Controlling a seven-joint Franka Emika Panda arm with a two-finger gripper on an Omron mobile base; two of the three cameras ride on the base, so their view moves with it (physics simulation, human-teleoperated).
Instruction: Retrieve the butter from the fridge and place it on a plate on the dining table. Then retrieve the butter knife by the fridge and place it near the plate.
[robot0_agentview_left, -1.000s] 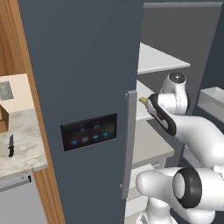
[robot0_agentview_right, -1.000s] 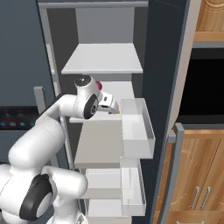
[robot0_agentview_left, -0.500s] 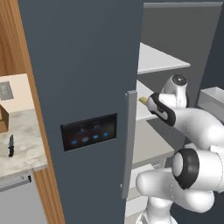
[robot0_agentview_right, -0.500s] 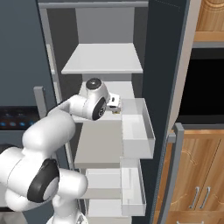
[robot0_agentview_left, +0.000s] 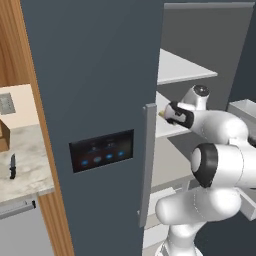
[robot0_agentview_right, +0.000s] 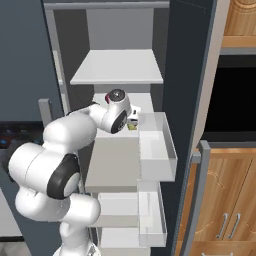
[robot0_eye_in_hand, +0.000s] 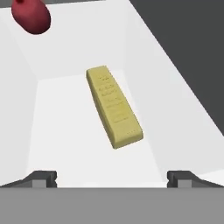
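We see the butter (robot0_eye_in_hand: 113, 106) lying flat on a white shelf (robot0_eye_in_hand: 74, 127) inside the fridge (robot0_agentview_left: 100, 100), whose right door stands open. The tool (robot0_eye_in_hand: 112, 177) is in front of the butter, close to it, with its two fingertips (robot0_eye_in_hand: 43, 177) wide apart and nothing between them. Beyond the butter, in the far corner of the shelf, is a dark red object (robot0_eye_in_hand: 30, 16). The butter knife (robot0_agentview_left: 12, 166) lies on the marbled surface (robot0_agentview_left: 27, 172) to the left of the fridge.
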